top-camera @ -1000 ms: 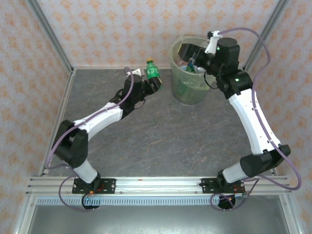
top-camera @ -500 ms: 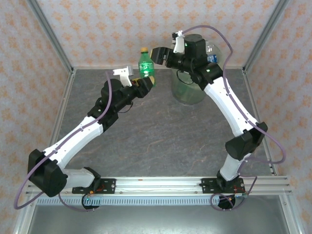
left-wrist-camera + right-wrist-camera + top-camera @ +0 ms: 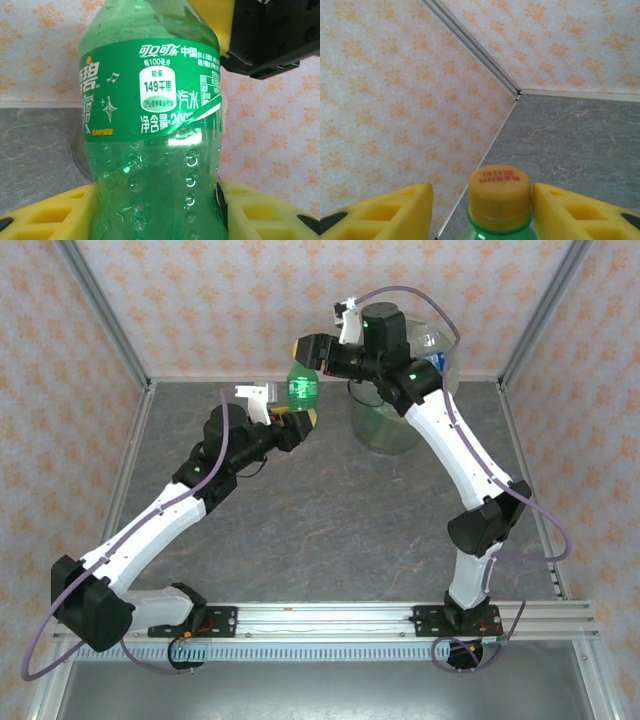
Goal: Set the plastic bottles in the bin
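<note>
A green plastic bottle [image 3: 302,387] with a green label and a yellow cap stands upright in the air, left of the bin [image 3: 385,428]. My left gripper [image 3: 297,418] is shut on its lower body. In the left wrist view the bottle [image 3: 152,125] sits between the yellow pads [image 3: 55,212]. My right gripper [image 3: 305,350] hangs over the bottle's top. Its jaws straddle the cap [image 3: 499,194]: the right pad [image 3: 575,210] is at the cap, and the left pad [image 3: 385,210] stands off with a gap. A clear bottle [image 3: 432,345] pokes up in the bin.
The pale-green bin stands at the back of the grey table [image 3: 330,520], partly behind my right arm. Patterned walls and metal posts [image 3: 100,310] close in the back and sides. The right gripper's black body [image 3: 275,35] looms beside the bottle's shoulder.
My right gripper swung left from over the bin to the bottle's cap, and its jaws narrowed round it. My left arm raised the green bottle off the table.
</note>
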